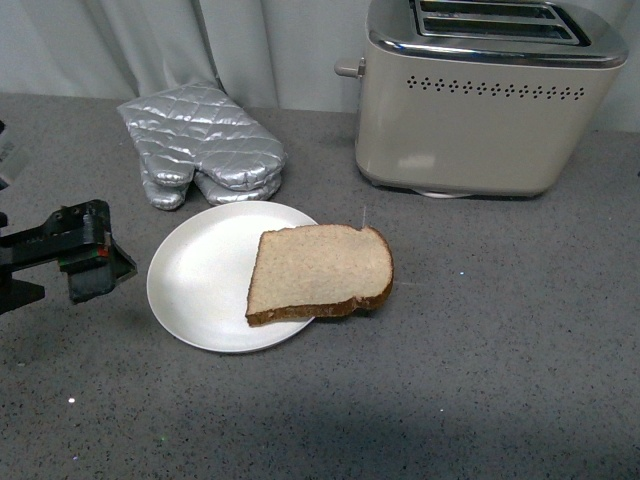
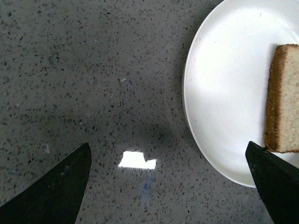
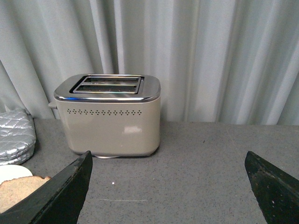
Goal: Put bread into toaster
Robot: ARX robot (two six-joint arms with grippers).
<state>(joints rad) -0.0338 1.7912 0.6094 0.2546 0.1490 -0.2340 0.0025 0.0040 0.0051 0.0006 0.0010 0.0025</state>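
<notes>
left claw [image 2: 167, 144] spread wide beside plate [image 2: 219, 93] holding bread [image 2: 282, 98].

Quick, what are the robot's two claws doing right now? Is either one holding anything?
Left gripper: open, holding nothing.
Right gripper: open, holding nothing.

bread [image 1: 320, 272] on the plate [image 1: 195, 285], toaster [image 1: 480, 120] behind to its right.
</notes>
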